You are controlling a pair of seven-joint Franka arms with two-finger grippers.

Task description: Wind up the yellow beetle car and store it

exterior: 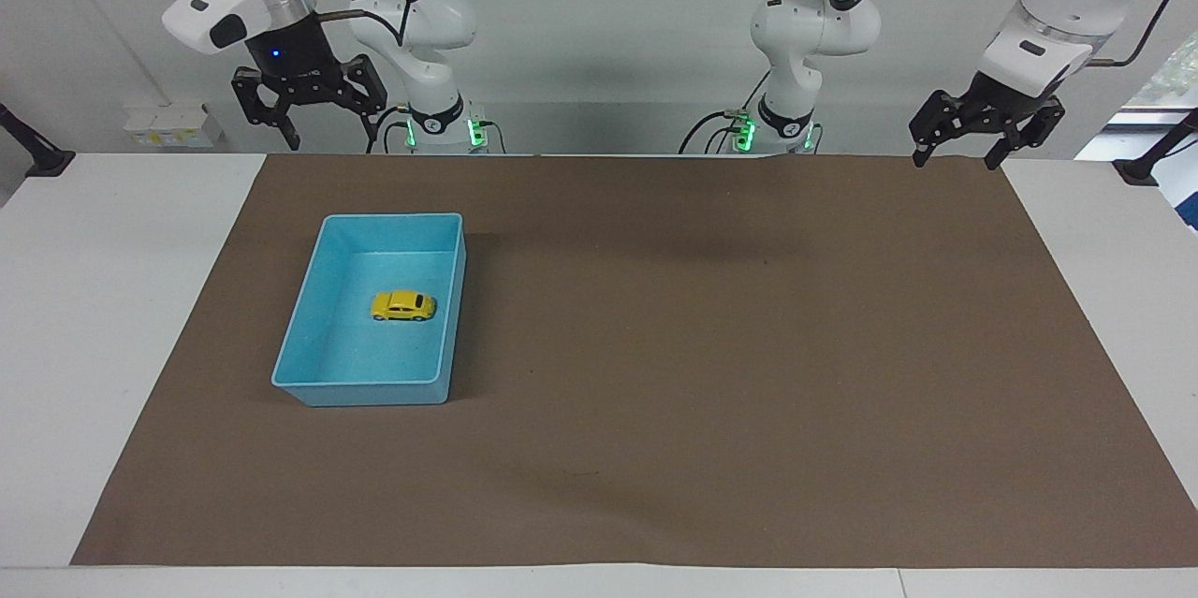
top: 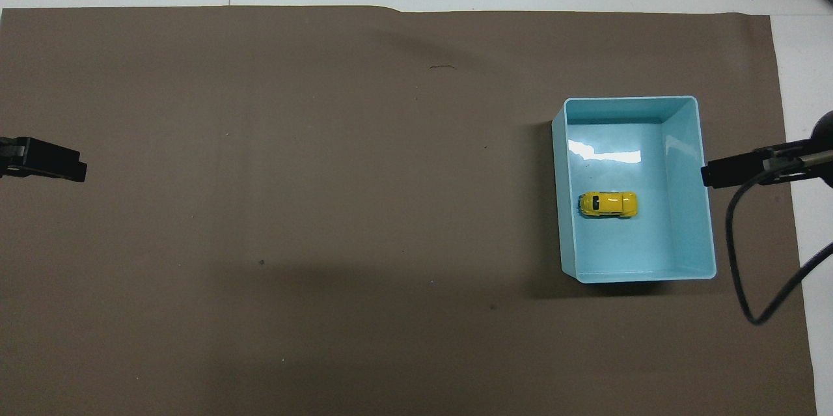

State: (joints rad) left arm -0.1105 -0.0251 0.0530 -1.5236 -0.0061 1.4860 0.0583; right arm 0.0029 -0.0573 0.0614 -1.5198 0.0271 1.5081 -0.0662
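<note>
The yellow beetle car [exterior: 403, 306] sits on its wheels on the floor of the light blue bin [exterior: 309, 317], near the bin's middle. It also shows in the overhead view [top: 608, 204], inside the bin [top: 690, 208]. My right gripper [exterior: 314, 116] is open and empty, raised high above the bin's end of the table. Its tip shows in the overhead view [top: 719, 175]. My left gripper [exterior: 955, 158] is open and empty, raised over the brown mat at the left arm's end; its tip shows in the overhead view [top: 62, 168].
A brown mat [exterior: 711, 345] covers most of the white table [exterior: 112, 299]. The bin stands on the mat toward the right arm's end. A black cable [top: 742, 260] hangs from the right arm beside the bin.
</note>
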